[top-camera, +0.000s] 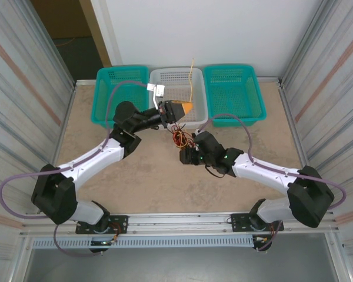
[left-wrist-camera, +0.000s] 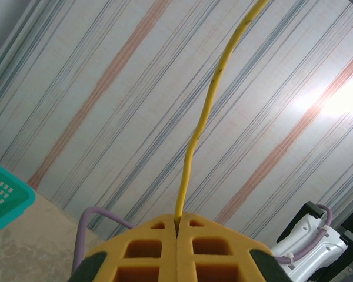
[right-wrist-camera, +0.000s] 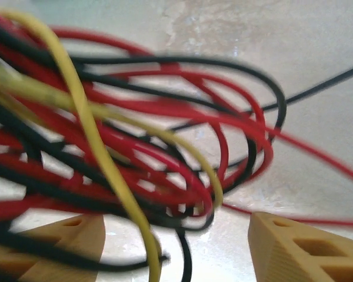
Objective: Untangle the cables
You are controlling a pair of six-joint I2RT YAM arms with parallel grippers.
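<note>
Left gripper [left-wrist-camera: 177,220]: clamped on the yellow cable [left-wrist-camera: 194,141], which comes out from between the two pads and climbs to the top of the wrist view. Overhead, this gripper sits at centre frame, over the front part of the white basket [top-camera: 159,75].
Right gripper [right-wrist-camera: 176,235]: jaws apart with nothing pinched. It sits low over the table, and the knot fills the frame above its fingers.
Cables [top-camera: 179,138]: a loose knot of red, black and yellow loops hangs at centre frame between the two grippers. The blurred wrist view does not show whether any strand touches a finger.
Step in hand: probably drawing the yellow strand free while the other arm steadies the knot.
Doing it well: the right gripper should close on red and black loops only, low in the bundle, leaving the yellow to slide. The left should then pull slowly along the line the strand already takes.
Risk: pinching the yellow on both sides would tighten the knot, and a quick pull could lift the whole bundle.
Table [top-camera: 141,176]: beige, mottled like stone, flat and bare around the knot.
Baskets: a teal basket [top-camera: 106,88] stands either side of the white one along the top edge of the table.
Room: ribbed striped panels [top-camera: 23,88] close off the left and right of the frame. A plain white wall [top-camera: 212,29] stands at the top.
</note>
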